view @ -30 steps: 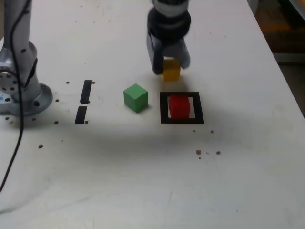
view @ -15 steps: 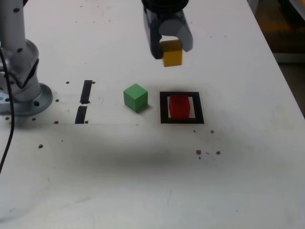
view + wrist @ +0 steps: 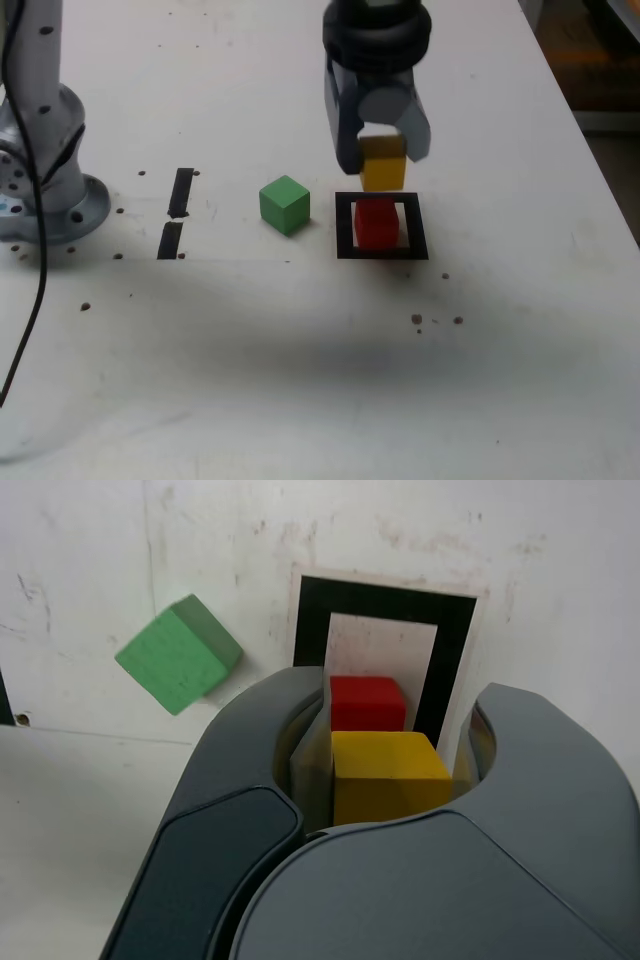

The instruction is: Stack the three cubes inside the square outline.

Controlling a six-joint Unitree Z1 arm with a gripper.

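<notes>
- Yellow cube (image 3: 383,163) sits pinched between the two dark grey jaws of the gripper (image 3: 380,160), lifted clear of the white table (image 3: 300,380); the wrist view shows the jaws pressed against its two opposite sides (image 3: 385,775).
- Red cube (image 3: 377,222) rests on the white centre of the square outline (image 3: 345,225) of black tape, and in the exterior view the yellow cube hangs just above and slightly behind it, with a narrow gap between them.
- Green cube (image 3: 284,205) stands on the table just outside the outline, on the exterior view's left of it, turned at an angle to the tape frame.
- Two short black tape strips (image 3: 176,212) lie further toward the exterior view's left, end to end with a small gap.
- The arm's round grey base (image 3: 45,190) stands at the exterior view's left edge, with a black cable (image 3: 30,300) trailing down past it.
- Small dark specks dot the tabletop around the outline and the base.
</notes>
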